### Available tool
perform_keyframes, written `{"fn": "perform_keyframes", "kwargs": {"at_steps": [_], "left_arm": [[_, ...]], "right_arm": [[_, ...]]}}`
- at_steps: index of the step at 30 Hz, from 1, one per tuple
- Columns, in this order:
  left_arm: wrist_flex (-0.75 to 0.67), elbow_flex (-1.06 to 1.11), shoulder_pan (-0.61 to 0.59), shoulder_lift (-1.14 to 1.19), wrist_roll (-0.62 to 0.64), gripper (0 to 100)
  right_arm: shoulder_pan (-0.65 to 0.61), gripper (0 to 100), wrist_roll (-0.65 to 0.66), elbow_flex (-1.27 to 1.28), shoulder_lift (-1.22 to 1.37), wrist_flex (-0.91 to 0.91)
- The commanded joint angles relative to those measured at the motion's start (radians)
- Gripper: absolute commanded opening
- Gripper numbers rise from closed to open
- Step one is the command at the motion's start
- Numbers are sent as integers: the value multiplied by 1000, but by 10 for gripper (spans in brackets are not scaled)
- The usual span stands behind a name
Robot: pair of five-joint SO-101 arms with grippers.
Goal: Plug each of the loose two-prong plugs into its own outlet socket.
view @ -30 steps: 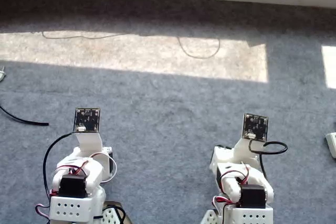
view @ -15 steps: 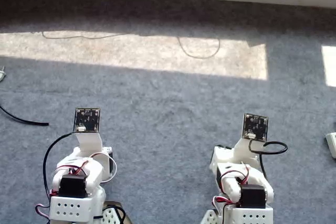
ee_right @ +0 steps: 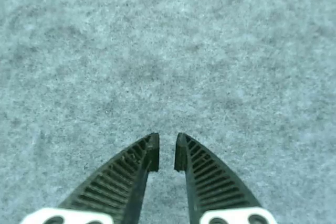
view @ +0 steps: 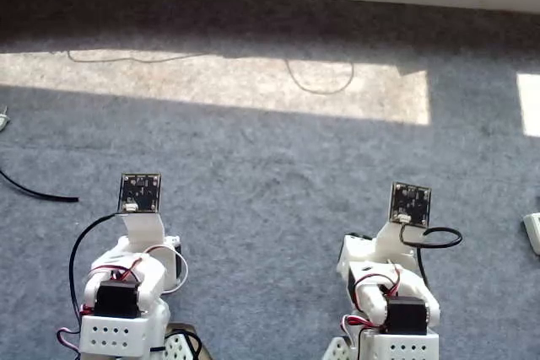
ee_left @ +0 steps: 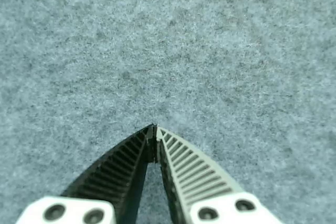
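Closed tight, the left claw [ee_left: 156, 132] has its ribbed tips touching with nothing between them, and it hangs over bare grey carpet [ee_left: 168, 40]. We see the right claw [ee_right: 166, 153] standing slightly ajar (a narrow slit separates its tips), gripping nothing, above the same carpet.

From the high view we see two arms folded back at the near edge, well apart. One arm [view: 126, 292] is toward the left of the picture and the other arm [view: 392, 297] toward the right. The wrist views do not let us say which is which.

Of the plugs and sockets we can make out little. A white block [view: 532, 233] lies at the right edge of the high view, cut off by the frame and near the arm on that side. We cannot tell whether it is a plug or a socket. A tiny pale piece [view: 2, 117] sits at the left edge, too small to identify. A thin cord [view: 321, 86] loops across the sunlit band [view: 211, 82] at the far side, well away from both arms. A black cable [view: 38, 195] curves in from the left edge.
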Motion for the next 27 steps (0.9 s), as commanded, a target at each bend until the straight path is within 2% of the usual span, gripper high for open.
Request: {"fn": "perform_keyframes", "kwargs": {"at_steps": [1,5,8,11,14,17,21,24,25,27], "left_arm": [[5,13,-8,-7,-2,7],[5,13,10,-7,-3,8],[5,13,58,-7,-3,8],[5,13,71,-7,-3,7],[5,13,71,-7,-3,7],[5,13,71,-7,-3,7],[5,13,71,-7,-3,7],[5,13,67,-7,-3,7],[5,13,67,-7,-3,7],[5,13,67,-7,-3,7]], "right_arm": [[-2,73,0,137,-7,2],[-16,73,2,137,-7,-15],[-90,73,5,139,-7,-82],[-85,73,3,133,-8,-82],[-58,73,0,62,-8,-260],[101,73,5,-50,-8,-432],[458,73,0,-156,-7,-690],[576,73,12,-165,1,-869],[595,73,55,-165,1,-871],[607,73,249,-176,15,-811]]}}
